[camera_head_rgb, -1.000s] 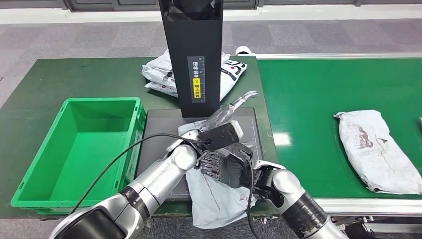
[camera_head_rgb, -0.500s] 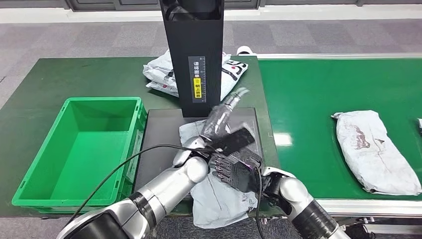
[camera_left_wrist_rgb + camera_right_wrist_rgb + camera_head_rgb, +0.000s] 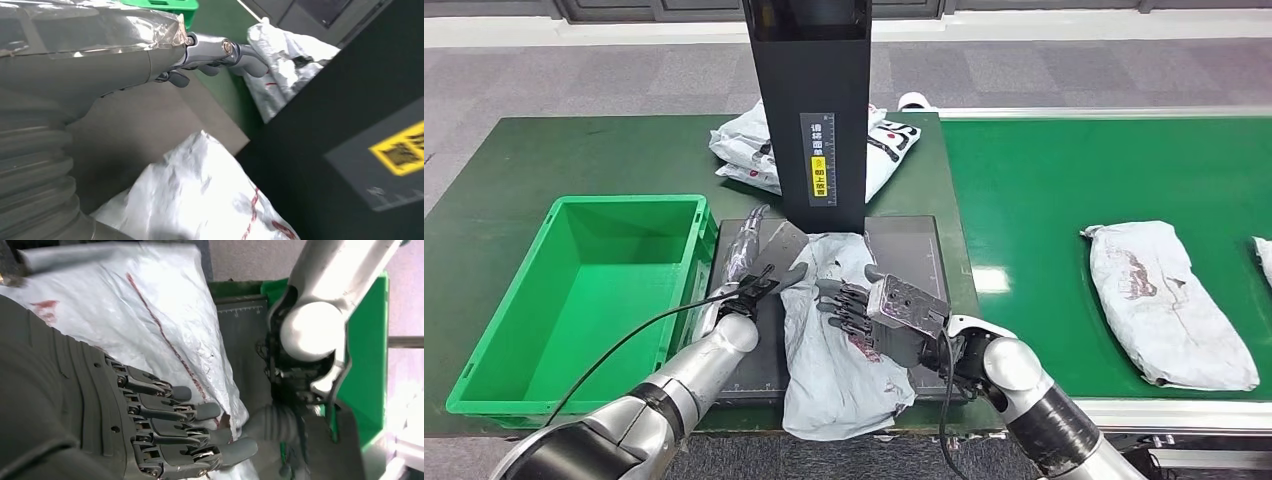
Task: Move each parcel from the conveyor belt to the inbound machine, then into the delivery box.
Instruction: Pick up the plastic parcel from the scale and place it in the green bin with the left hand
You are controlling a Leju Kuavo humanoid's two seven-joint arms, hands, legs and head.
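The parcel (image 3: 839,330) lies lengthwise, top to bottom at lower centre. My right hand (image 3: 879,315) rests flat on it, holding nothing; my left hand (image 3: 754,262) is spread, empty.

The black scanner column (image 3: 809,110) runs out of the head view's top edge and hides the middle of the parcels (image 3: 886,140) piled behind it. The far-right parcel (image 3: 1264,255) is cut off by the edge. The left hand (image 3: 759,255) is blurred, its finger positions unclear. The label print (image 3: 819,160) is too small to read.
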